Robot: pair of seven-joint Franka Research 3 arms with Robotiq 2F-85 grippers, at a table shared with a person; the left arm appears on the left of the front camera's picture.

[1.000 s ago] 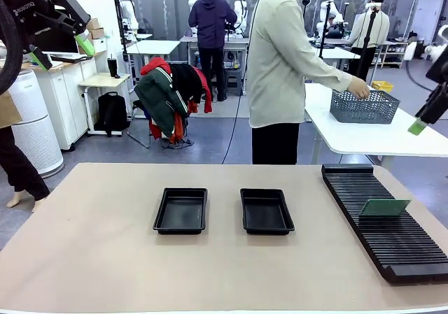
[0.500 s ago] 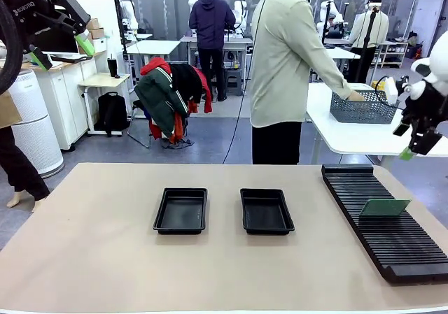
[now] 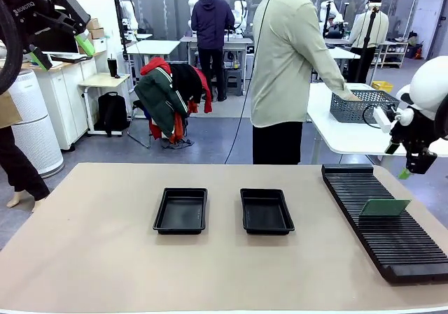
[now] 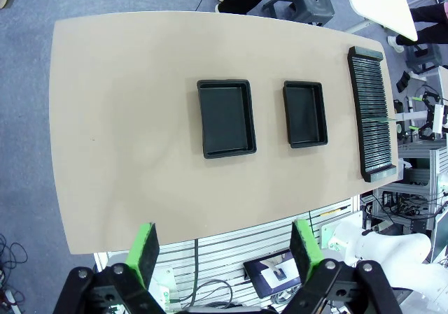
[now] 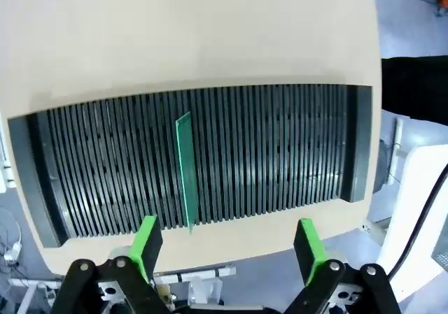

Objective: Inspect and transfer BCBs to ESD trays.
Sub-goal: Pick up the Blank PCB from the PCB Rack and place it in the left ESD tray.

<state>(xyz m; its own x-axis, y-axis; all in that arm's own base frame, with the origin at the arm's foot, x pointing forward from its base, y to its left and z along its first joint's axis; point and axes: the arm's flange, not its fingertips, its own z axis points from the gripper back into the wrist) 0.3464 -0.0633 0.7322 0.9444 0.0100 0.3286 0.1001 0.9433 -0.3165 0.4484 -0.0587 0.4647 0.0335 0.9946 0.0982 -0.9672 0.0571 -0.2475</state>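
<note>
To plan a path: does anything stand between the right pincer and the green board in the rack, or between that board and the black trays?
Nothing visible does. The open right pincer hangs above the rack, only air before the board; no object lies between rack and trays.

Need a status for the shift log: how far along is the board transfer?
Done: nothing; the left ESD tray and right ESD tray are empty. In hand: the right gripper hangs open above the slotted rack, where one green BCB stands. The left gripper is open, raised high. Left: grasping, inspecting and traying that board.
</note>
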